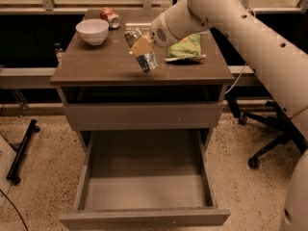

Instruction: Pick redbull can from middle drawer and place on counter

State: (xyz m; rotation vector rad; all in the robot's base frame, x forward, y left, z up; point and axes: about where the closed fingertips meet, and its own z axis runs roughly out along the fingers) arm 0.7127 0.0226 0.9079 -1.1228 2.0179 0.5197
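My gripper (pixel 141 47) is over the middle of the counter (pixel 101 64) and is shut on the redbull can (pixel 145 59), a slim silver-and-blue can. The can hangs tilted, its top toward the back left, its bottom end close above the counter surface; I cannot tell whether it touches. The white arm reaches in from the upper right. The middle drawer (pixel 144 189) is pulled far out below the cabinet front, and its grey floor is bare.
A white bowl (pixel 92 31) sits at the counter's back left, with a red-orange soda can (pixel 110 17) lying behind it. A green chip bag (pixel 187 48) lies at the right. An office chair base (pixel 269 143) stands to the right on the speckled floor.
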